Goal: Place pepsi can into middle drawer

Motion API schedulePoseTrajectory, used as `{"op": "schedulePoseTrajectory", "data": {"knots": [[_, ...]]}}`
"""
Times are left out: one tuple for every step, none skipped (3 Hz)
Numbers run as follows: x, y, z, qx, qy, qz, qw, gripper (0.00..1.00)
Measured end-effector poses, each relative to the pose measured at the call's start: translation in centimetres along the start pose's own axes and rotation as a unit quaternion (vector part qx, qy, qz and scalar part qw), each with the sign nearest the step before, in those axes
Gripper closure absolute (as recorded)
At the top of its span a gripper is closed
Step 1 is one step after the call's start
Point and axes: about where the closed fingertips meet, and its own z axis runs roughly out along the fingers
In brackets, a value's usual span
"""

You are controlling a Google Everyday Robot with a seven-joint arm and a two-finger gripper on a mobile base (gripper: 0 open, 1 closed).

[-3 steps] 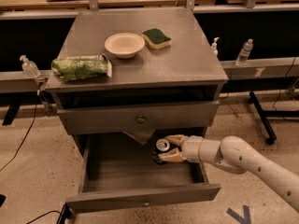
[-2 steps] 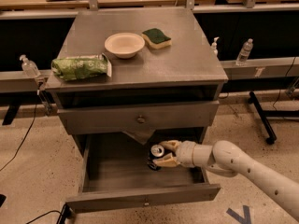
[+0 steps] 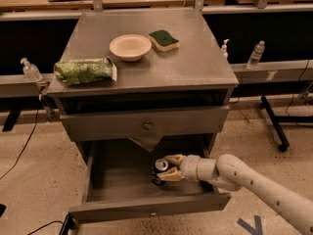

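**A:** Quick, where's the pepsi can [image 3: 160, 166]?

**B:** Lower centre of the frame, inside the open middle drawer [image 3: 146, 212], toward its right half. The hand [image 3: 167, 167] is letting it go: one finger above and one below, opening around the can body. Silver top faces up toward us, so the can is upright, not tilted.

**A:** Is it on the drawer floor?

**B:** Can't tell. It's low in the tray, but contact isn't clear.

**A:** Risks?

**B:** The main one, I'd say, is bumping the can while letting go. It could tip and roll across the tray, maybe knocking the front panel. If it's not down yet, it drops and bounces. Also the arm comes in over the drawer's right front corner, so a careless pull-out could catch the panel or nudge the drawer. The closed upper drawer [image 3: 144, 124] sits just above, so there's little headroom for lifting.

**A:** Versus a second ago?

**B:** Hand and can have moved down and left in the frame, deeper into the tray. The grip is opening. On the surface [image 3: 195, 67], the bowl [image 3: 130, 47], sponge [image 3: 164, 38] and green snack bag [image 3: 84, 70] haven't shifted.
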Motion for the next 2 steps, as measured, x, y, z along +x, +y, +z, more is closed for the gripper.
{"op": "schedulePoseTrajectory", "data": {"knots": [[0.80, 0.16, 0.52, -0.004, 0.005, 0.005, 1.0000, 0.59], [1.30, 0.40, 0.94, -0.009, 0.009, 0.002, 0.9999, 0.35]]}}
